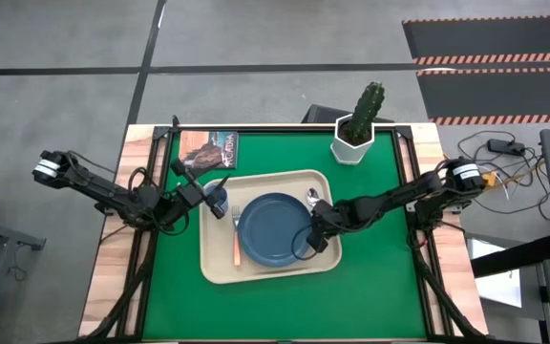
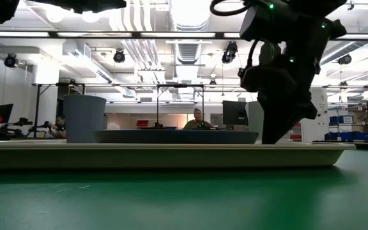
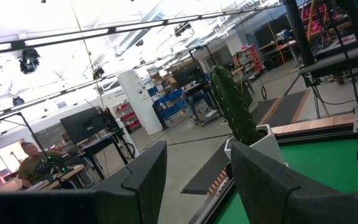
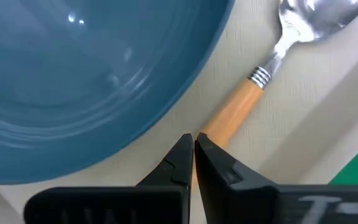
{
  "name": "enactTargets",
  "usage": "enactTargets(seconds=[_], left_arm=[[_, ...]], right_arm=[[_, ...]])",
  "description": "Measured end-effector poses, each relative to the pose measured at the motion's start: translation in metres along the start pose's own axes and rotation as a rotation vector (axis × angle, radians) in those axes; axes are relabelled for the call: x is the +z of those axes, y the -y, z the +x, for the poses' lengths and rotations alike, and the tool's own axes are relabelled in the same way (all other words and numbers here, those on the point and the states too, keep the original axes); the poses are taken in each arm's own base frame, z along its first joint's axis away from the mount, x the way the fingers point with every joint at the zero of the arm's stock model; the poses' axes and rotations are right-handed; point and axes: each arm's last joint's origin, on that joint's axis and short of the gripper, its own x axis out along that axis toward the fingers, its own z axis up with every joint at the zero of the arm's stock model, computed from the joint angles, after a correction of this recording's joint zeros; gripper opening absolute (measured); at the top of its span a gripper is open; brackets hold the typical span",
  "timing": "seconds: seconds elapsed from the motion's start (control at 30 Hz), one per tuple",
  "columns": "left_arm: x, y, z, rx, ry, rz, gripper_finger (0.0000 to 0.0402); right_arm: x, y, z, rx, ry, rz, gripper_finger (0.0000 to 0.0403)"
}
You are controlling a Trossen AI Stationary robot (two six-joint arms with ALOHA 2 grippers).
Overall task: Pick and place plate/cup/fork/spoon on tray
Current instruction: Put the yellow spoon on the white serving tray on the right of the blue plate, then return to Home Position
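Here, on a green tabletop (image 1: 370, 287), a cream-beige tray (image 1: 220, 269) carries all four pieces of a place setting. The dark slate-blue plate (image 1: 273, 229) lies flat in the tray's middle. The fork (image 1: 236, 234) rests just beside the plate on the side toward the left arm, its salmon-orange handle running along the tray floor. The light-blue cup (image 1: 220, 199) stands upright in the tray's far corner on that same side. The spoon (image 4: 272, 68) lies on the opposite side of the plate, between plate rim and tray rim, silver bowl pointing toward the far edge of the tabletop.

The right hand (image 4: 193, 149) is down on the tray at the plate's edge, its two dark fingers pressed together with their tips over the end of the spoon's orange handle; the right wrist view shows nothing pinched between them. In the low view the same hand (image 2: 280, 131) comes down just beside the plate.

The left hand (image 1: 208, 196) is held high above the tabletop, pointing out into the room, its fingers (image 3: 148, 180) spread apart and holding nothing.

A white pot with a cactus (image 1: 356, 134) stands at the far edge of the tabletop, well apart from the tray, and a small book (image 1: 208, 150) lies near the far left corner. A person (image 2: 198, 120) sits at a desk in the room beyond.
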Motion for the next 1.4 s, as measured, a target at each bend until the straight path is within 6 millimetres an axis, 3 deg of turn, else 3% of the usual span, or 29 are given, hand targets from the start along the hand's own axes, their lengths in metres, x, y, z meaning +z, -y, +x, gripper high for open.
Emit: enactTargets(seconds=[0.37, 0.53, 0.67, 0.8, 0.93, 1.03, 1.17, 1.27, 1.4], left_arm=[[0.0, 0.0, 0.0, 0.0, 0.0, 0.0, 0.016], [0.0, 0.0, 0.0, 0.0, 0.0, 0.0, 0.016], [0.0, 0.0, 0.0, 0.0, 0.0, -0.001, 0.016], [-0.002, 0.003, -0.003, -0.021, -0.002, 0.007, 0.0158], [0.004, 0.0, -0.01, -0.075, -0.004, -0.034, 0.0128], [0.005, -0.004, -0.02, -0.195, -0.005, -0.038, 0.0089], [-0.007, -0.008, -0.038, -0.606, 0.019, -0.033, 0.0032], [-0.026, -0.012, -0.055, -0.9, -0.028, 0.02, 0.0005], [-0.04, -0.022, -0.065, -0.937, -0.067, -0.04, 0.0009]], right_arm=[[0.008, -0.007, -0.01, 0.031, 0.026, 0.002, 0.0008], [0.005, -0.011, -0.025, 0.029, 0.087, -0.049, 0.0008], [0.005, -0.018, -0.037, 0.1, 0.185, -0.207, 0.0008], [0.005, -0.029, -0.042, 0.221, 0.36, -0.478, 0.0008], [0.005, -0.027, -0.052, 0.277, 0.53, -0.645, 0.0008], [0.01, -0.017, -0.064, 0.279, 0.647, -0.709, 0.0008], [0.008, -0.003, -0.079, 0.276, 0.812, -0.801, 0.0008], [0.001, 0.011, -0.085, 0.268, 0.925, -0.842, 0.0008], [-0.01, 0.033, -0.088, 0.254, 0.993, -0.838, 0.0008]])
